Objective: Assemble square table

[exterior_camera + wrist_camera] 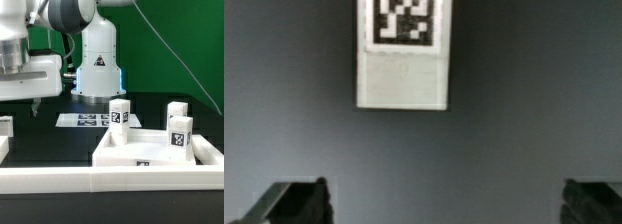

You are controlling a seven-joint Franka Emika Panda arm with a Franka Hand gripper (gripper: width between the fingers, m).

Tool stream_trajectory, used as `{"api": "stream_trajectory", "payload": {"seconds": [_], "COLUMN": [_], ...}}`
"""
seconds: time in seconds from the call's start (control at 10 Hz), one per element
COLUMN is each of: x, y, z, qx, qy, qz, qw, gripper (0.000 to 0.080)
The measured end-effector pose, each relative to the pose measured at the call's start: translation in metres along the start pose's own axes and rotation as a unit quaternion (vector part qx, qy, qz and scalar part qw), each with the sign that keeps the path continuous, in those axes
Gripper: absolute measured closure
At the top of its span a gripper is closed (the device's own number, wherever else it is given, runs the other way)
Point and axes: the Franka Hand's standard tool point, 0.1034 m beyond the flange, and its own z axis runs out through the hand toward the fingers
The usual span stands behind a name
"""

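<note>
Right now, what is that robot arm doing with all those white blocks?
It is building a little square table. The tabletop lies flat near the front, with three legs standing upright on or just behind it. The gripper is open and holds nothing. It hangs above the black table, and the wrist view shows another leg lying flat ahead of its fingers. It looks set to grab that leg, though it is not touching it yet.

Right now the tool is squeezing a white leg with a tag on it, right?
No. The tool is open and holds nothing; its fingers stand wide apart, clear of the white leg with a tag on it. The wrist view shows this.
</note>
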Motion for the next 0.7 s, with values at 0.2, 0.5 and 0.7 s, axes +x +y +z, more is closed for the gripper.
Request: {"api": "stream_trajectory", "payload": {"seconds": [0.2,0.5,0.7], "x": [0.001,-0.002,-0.001], "y": [-0.002,-0.002,-0.009], "z": [0.006,0.01,0.013], "qx": [0.008,0.016,0.029], "qy": [-0.052,-0.125,-0.182], "qz": [-0.005,-0.013,-0.014], "qw": [0.999,0.992,0.983], "gripper": [0.015,0.015,0.015]}}
